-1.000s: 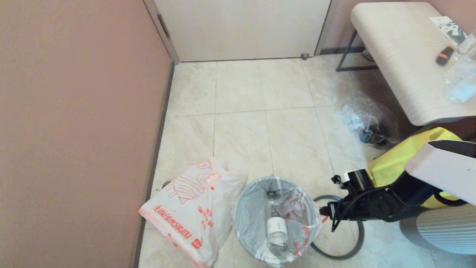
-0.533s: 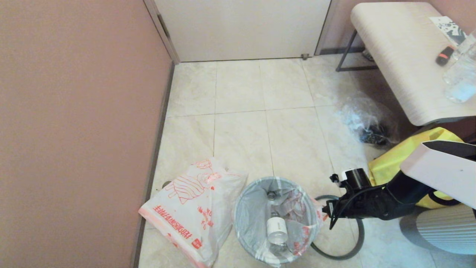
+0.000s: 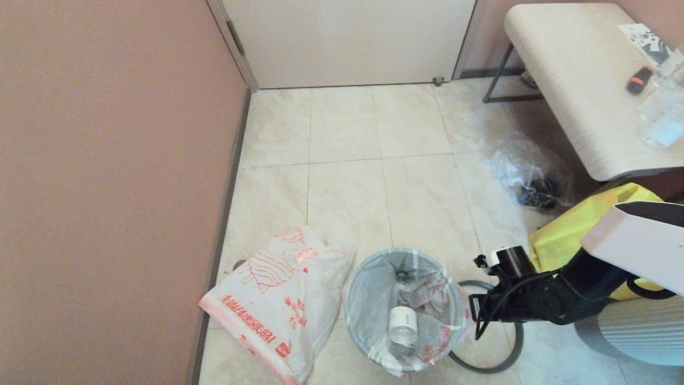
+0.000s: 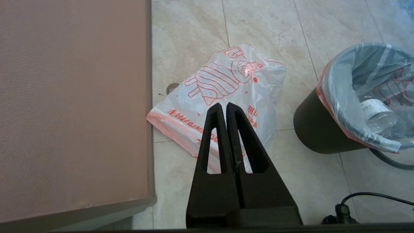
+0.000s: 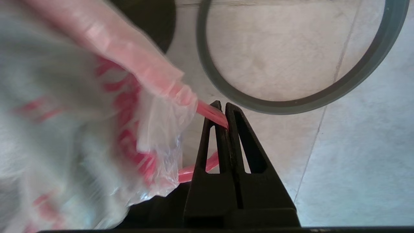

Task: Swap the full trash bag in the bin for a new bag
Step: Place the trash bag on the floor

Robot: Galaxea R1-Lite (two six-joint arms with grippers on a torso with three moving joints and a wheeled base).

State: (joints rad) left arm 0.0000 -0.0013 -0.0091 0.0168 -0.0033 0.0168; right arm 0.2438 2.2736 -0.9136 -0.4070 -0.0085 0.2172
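The full trash bag (image 3: 374,299) lines the bin, with a plastic bottle (image 3: 403,323) and crumpled waste inside. The bin's black wall (image 4: 317,132) shows in the left wrist view. My right gripper (image 3: 471,310) is at the bin's right rim, shut on the bag's orange handle (image 5: 210,113). The dark grey hoop rim (image 3: 494,366) lies on the floor to the right of the bin. The new bag (image 3: 272,305) lies flat on the tiles left of the bin. My left gripper (image 4: 223,105) hangs shut and empty above the new bag.
A pink wall (image 3: 107,187) runs along the left, close to the new bag. A yellow tote (image 3: 566,235) and a clear plastic bag with dark items (image 3: 529,179) sit right of the bin, beside a pale bench (image 3: 577,80). A closed door (image 3: 347,37) is at the back.
My right gripper has pulled a little to the right on the handle. The bin and its full bag have slid slightly right with it, and the bottle inside shifted.
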